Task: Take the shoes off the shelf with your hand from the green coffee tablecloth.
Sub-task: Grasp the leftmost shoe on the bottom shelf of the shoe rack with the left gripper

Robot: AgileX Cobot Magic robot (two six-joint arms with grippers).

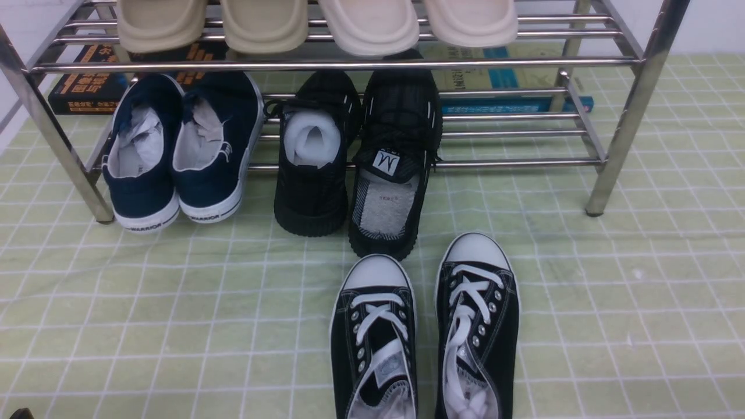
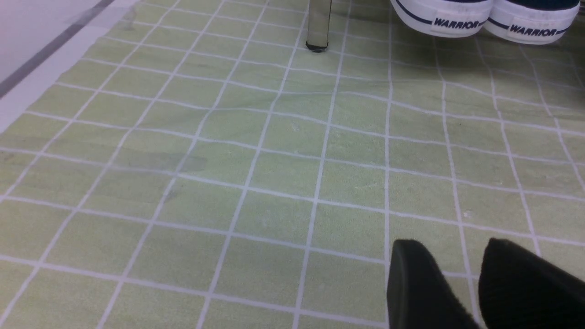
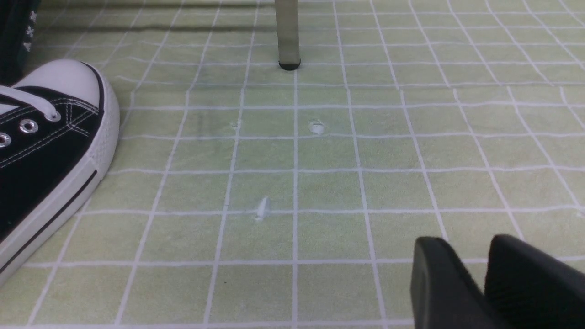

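Shoes [image 1: 204, 180] on shelf [image 1: 631, 116] lower tier, left jaws apart, right jaws apart, both empty

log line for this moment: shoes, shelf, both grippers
navy shoes: on shelf lower tier, ungripped | left gripper: open, empty, above tablecloth | right gripper: open, empty, above tablecloth

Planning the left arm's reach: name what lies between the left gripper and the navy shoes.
Left wrist view: only bare cloth lies between the left gripper and the shoes; the shelf leg stands off to the side.
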